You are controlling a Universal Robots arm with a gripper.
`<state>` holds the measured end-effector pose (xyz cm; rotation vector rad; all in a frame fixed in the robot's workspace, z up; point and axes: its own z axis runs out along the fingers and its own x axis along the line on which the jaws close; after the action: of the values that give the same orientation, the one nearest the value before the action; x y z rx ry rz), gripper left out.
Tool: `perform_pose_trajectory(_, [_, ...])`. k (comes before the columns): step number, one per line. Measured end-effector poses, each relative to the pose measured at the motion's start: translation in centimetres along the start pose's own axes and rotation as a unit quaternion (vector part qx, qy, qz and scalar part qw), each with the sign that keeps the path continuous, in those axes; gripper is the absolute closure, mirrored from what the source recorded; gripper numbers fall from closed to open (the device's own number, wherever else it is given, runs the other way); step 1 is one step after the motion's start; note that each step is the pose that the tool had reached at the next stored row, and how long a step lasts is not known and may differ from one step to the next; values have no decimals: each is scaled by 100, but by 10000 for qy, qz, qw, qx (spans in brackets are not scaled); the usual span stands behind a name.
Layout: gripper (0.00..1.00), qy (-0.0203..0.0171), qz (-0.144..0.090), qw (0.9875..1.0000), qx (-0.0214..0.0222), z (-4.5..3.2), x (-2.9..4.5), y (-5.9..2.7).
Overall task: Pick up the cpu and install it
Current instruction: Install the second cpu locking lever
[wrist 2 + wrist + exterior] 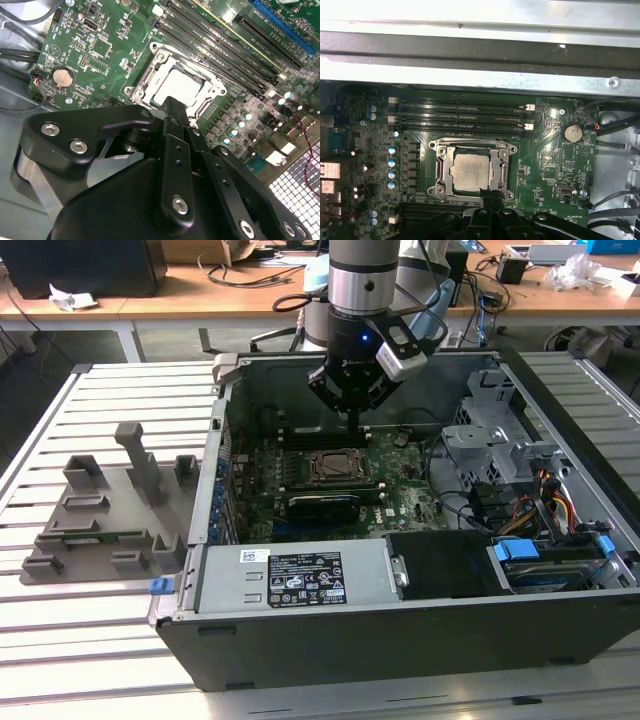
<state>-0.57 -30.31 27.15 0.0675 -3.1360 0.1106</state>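
The cpu (471, 172) is seated in the metal-framed socket (441, 170) on the motherboard (545, 165) inside the computer case (400, 630). The end effector (352, 415) is held just above it, clenched, grasping nothing.

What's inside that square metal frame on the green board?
The cpu lies flat inside the socket frame, silvery top showing. The claw covers one edge of it. Whatever is beneath the chip is hidden.
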Motion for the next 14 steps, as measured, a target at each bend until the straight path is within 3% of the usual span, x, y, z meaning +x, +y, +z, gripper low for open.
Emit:
perform_pose_trajectory(1, [89,-3,0,10000,-56,1,0,-3])
perform_pose_trajectory(3, [89,-5,1,10000,-97,1,7,-6])
perform_pose_trajectory(4, [89,-10,0,9998,-212,1,23,-10])
perform_pose_trajectory(5, [89,-18,-1,9992,-401,4,49,-35])
perform_pose_trajectory(6, [89,-22,-1,9988,-497,12,63,-157])
perform_pose_trajectory(7, [89,-23,-1,9986,-523,17,66,-215])
perform_pose_trajectory(14, [89,-23,0,9986,-524,26,70,-310])
